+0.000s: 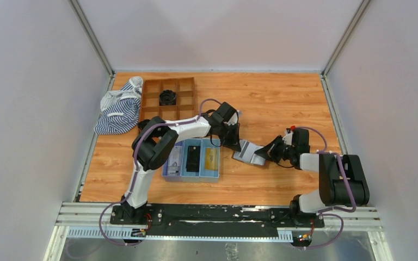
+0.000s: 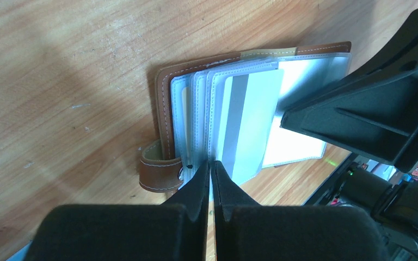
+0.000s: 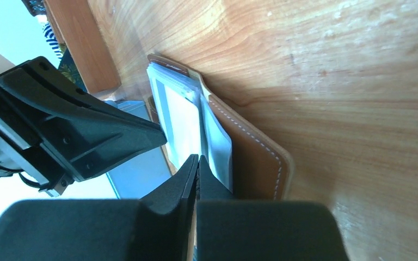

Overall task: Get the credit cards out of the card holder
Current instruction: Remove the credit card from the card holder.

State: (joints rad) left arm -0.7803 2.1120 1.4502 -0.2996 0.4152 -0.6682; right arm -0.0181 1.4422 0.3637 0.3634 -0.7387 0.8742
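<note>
The card holder [image 1: 249, 152] lies open on the wooden table between my two grippers; it is brown leather with clear plastic sleeves [image 2: 196, 114]. A pale grey credit card [image 2: 250, 119] with a darker stripe sticks out of a sleeve toward my left gripper. My left gripper [image 2: 211, 163] is shut with its tips at that card's near edge, also shown in the top view [image 1: 233, 142]. My right gripper [image 3: 197, 160] is shut on a clear sleeve page of the holder [image 3: 250, 157], coming from the right [image 1: 270, 154].
A blue three-compartment tray [image 1: 168, 168] sits left of the holder, holding a yellowish card [image 1: 211, 157] and a dark item [image 1: 194, 157]. A wooden grid box [image 1: 152, 98] and a striped cloth [image 1: 118, 111] lie at the back left.
</note>
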